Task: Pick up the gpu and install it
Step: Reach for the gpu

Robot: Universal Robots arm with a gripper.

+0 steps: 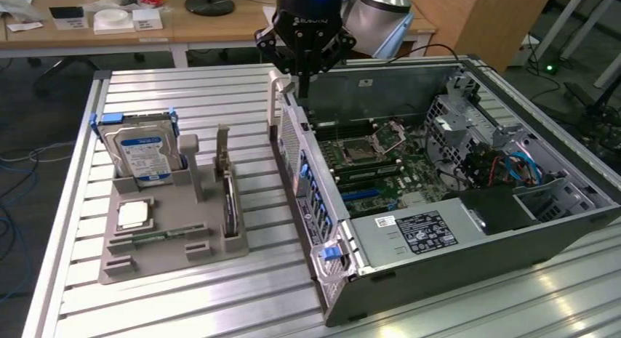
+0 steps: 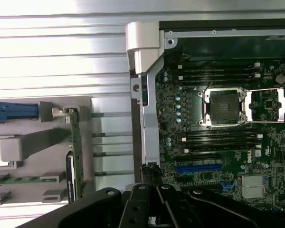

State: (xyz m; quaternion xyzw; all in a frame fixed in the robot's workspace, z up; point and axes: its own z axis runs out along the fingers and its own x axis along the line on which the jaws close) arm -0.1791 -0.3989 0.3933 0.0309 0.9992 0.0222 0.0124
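Observation:
The gpu (image 1: pixel 230 206) stands on edge in the grey holder (image 1: pixel 145 262) on the slatted table. In the wrist view it is a thin green strip with a black side (image 2: pixel 76 152). My gripper (image 1: pixel 302 87) hangs above the back corner of the open computer case (image 1: pixel 330 229), beside its silver corner bracket (image 1: pixel 278 82). That puts it well away from the gpu, toward the exterior view's right and farther back. Its black fingers (image 2: pixel 141 209) are shut together with nothing between them. The motherboard (image 2: pixel 218 142) with its blue slot (image 2: pixel 198 168) lies open inside the case.
The holder also carries a silver hard drive with a blue-white label (image 1: pixel 144 155), a square processor (image 1: pixel 134 214) and a narrow green memory stick (image 1: pixel 160 234). A power supply (image 1: pixel 427 232) lies at the case's near end and a drive cage (image 1: pixel 475 127) on its right side. Desks stand behind the table.

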